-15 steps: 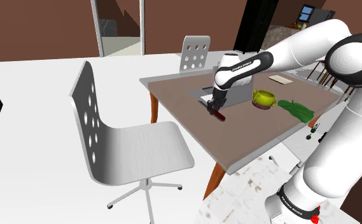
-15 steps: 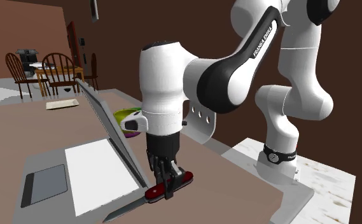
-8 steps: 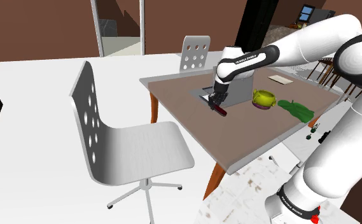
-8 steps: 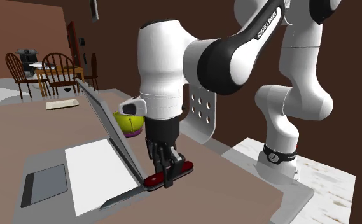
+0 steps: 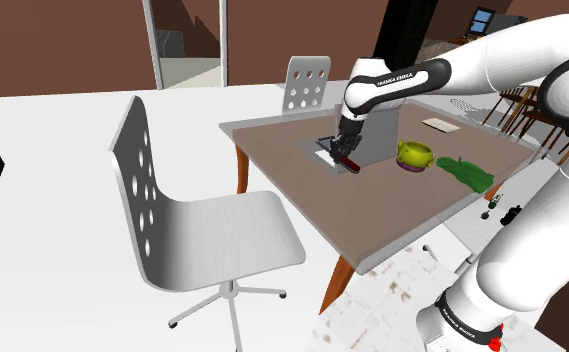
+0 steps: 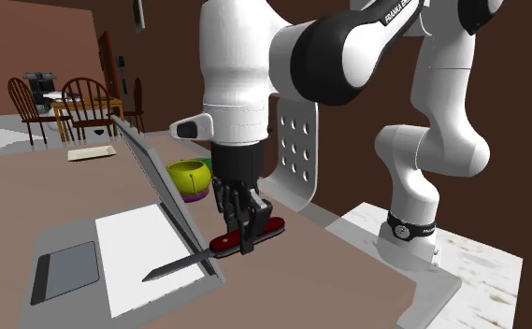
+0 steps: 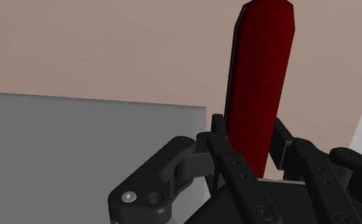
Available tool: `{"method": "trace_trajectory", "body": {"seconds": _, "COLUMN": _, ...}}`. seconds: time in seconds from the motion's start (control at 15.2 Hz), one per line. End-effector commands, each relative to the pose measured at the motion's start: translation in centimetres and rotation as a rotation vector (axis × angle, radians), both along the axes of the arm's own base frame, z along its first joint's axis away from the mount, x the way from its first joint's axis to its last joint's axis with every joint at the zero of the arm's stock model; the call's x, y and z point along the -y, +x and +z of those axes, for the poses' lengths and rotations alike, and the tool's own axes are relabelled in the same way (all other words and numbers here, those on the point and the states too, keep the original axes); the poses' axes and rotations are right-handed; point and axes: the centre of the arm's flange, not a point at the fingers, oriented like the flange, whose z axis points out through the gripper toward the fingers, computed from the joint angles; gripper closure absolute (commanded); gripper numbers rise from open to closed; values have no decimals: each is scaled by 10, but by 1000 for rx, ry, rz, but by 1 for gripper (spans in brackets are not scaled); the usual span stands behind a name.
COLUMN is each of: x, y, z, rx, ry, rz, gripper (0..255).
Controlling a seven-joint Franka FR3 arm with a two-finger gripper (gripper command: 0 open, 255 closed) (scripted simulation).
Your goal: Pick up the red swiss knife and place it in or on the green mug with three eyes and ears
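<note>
While the pincer (image 6: 245, 238) clamps the red swiss knife (image 6: 269, 225) across its handle, lifted clear of the worktop (image 6: 348, 280), the open blade (image 6: 175, 267) juts toward eight o'clock over the laptop (image 6: 114, 248) in the second exterior view. Beyond, at ten o'clock, sits the green mug (image 6: 189, 175). Carried across, that blade could snag the laptop's raised screen (image 6: 151, 178) and twist the knife loose.

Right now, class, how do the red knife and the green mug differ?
The knife is red, the mug yellow-green. The knife is long and slim with a blade out; the mug is round and squat. The gripper clasps the knife, while the mug stands on the table. Both are beside the laptop.
</note>
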Motion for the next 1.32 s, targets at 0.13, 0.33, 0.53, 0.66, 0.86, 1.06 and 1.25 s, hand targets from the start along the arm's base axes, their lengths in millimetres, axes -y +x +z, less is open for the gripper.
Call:
{"method": "trace_trajectory", "body": {"seconds": 0.13, "x": 0, "y": -1, "z": 22, "rx": 0, "ry": 0, "rz": 0, "gripper": 255}}
{"method": "trace_trajectory", "body": {"seconds": 0.33, "x": 0, "y": -1, "z": 38, "rx": 0, "ry": 0, "rz": 0, "gripper": 255}}
{"method": "trace_trajectory", "body": {"seconds": 0.53, "x": 0, "y": -1, "z": 54, "rx": 0, "ry": 0, "rz": 0, "gripper": 255}}
{"method": "trace_trajectory", "body": {"seconds": 0.66, "x": 0, "y": -1, "z": 65, "rx": 0, "ry": 0, "rz": 0, "gripper": 255}}
{"method": "trace_trajectory", "body": {"seconds": 0.86, "x": 0, "y": -1, "z": 78, "rx": 0, "ry": 0, "rz": 0, "gripper": 255}}
{"method": "trace_trajectory", "body": {"seconds": 1.06, "x": 38, "y": -14, "z": 78, "rx": 0, "ry": 0, "rz": 0, "gripper": 255}}
{"method": "trace_trajectory", "body": {"seconds": 1.25, "x": 75, "y": -26, "z": 78, "rx": 0, "ry": 0, "rz": 0, "gripper": 255}}
